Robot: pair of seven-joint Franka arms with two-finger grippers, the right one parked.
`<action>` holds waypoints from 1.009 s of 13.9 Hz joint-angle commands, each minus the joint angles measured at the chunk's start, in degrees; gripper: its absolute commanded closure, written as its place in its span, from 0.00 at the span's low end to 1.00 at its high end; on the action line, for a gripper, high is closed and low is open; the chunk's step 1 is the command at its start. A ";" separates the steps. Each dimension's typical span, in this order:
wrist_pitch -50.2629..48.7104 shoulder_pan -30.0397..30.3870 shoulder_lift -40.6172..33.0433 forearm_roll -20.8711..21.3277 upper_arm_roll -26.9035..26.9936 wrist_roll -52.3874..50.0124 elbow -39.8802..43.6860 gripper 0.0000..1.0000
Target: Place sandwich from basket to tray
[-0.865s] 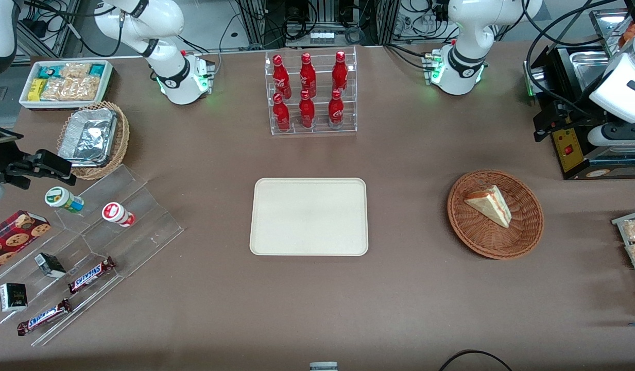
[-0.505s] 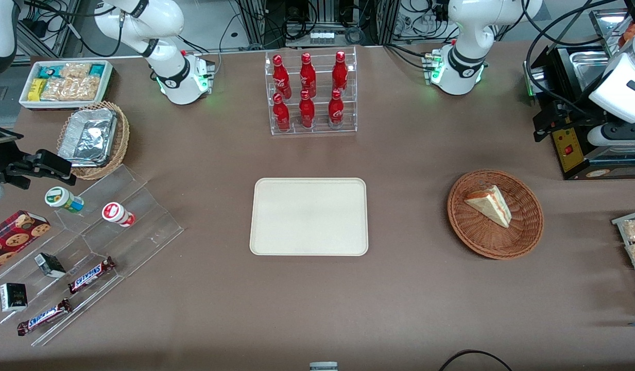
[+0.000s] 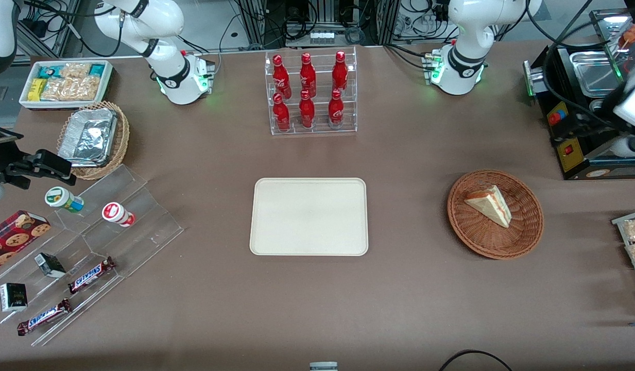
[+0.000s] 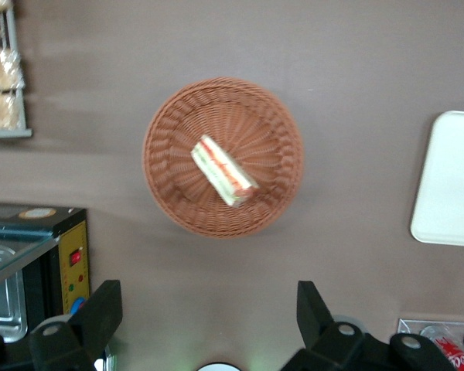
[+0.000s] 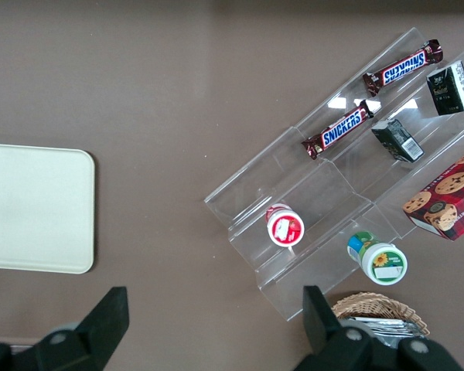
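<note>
The sandwich (image 3: 488,205) is a pale bread wedge with red and green filling. It lies in the round reddish-brown wicker basket (image 3: 495,251) toward the working arm's end of the table. The cream tray (image 3: 309,216) lies flat at the table's middle with nothing on it. In the left wrist view, my gripper (image 4: 209,309) is open and holds nothing. It hangs high above the bare table, apart from the basket (image 4: 170,201) and the sandwich (image 4: 223,170), with the tray's corner (image 4: 452,182) also in view. In the front view only part of the arm (image 3: 634,100) shows at the edge.
A black appliance (image 3: 580,139) with a metal pan stands beside the basket, farther from the front camera. A clear rack of red bottles (image 3: 311,93) stands farther back than the tray. A snack rack (image 3: 634,242) is at the table's edge. Acrylic steps with snacks (image 3: 90,247) lie toward the parked arm's end.
The working arm has drawn back toward the edge of the front view, uncovering more of the black appliance. The sandwich, basket and tray have not moved.
</note>
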 commanded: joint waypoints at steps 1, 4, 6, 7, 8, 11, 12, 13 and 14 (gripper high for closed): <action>0.04 4.26 2.76 0.06 -0.38 -2.80 -0.01 0.00; 2.76 5.76 5.65 0.76 -0.38 -4.55 -0.36 0.00; 6.87 6.37 7.07 0.50 -0.38 -9.37 -2.81 0.00; 9.77 6.37 7.16 0.67 -0.38 -12.71 -5.09 0.00; 12.32 6.03 7.25 0.59 -0.38 -15.78 -7.37 0.00; 19.35 5.67 7.60 -0.12 -0.47 -25.90 -13.79 0.00; 21.90 5.50 7.78 -0.20 -0.56 -29.58 -16.33 0.00; 25.32 5.32 7.86 -0.29 -0.73 -33.53 -19.06 0.00; 28.48 4.62 7.95 -0.73 -0.82 -36.44 -22.39 0.00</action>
